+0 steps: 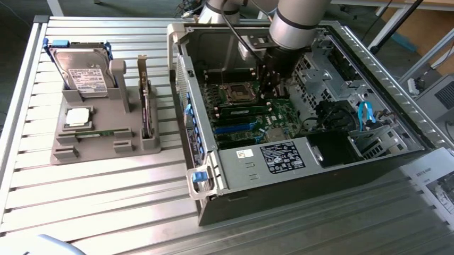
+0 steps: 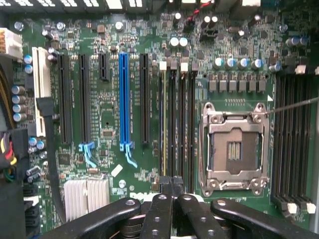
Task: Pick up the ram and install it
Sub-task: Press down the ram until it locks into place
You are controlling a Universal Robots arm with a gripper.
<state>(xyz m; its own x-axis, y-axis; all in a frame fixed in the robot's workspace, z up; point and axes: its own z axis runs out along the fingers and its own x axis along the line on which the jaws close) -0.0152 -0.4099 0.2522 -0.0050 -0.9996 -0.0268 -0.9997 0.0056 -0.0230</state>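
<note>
Black end effector [image 2: 172, 181] sits inside the case [image 1: 397, 159], fingers pinched together, gripping nothing I can see. Tips are at the near end of the memory slots [image 2: 182, 124]. The ram [image 2: 164, 124] stands on edge in one slot, long axis running straight away from the tips, parallel to the processor socket [image 2: 234, 147] beside it. Contact: can't tell. Spare stick [image 1: 95, 134] stands on edge in the grey holder [image 1: 64, 154] on the desk [image 1: 106, 202], well apart.
</note>
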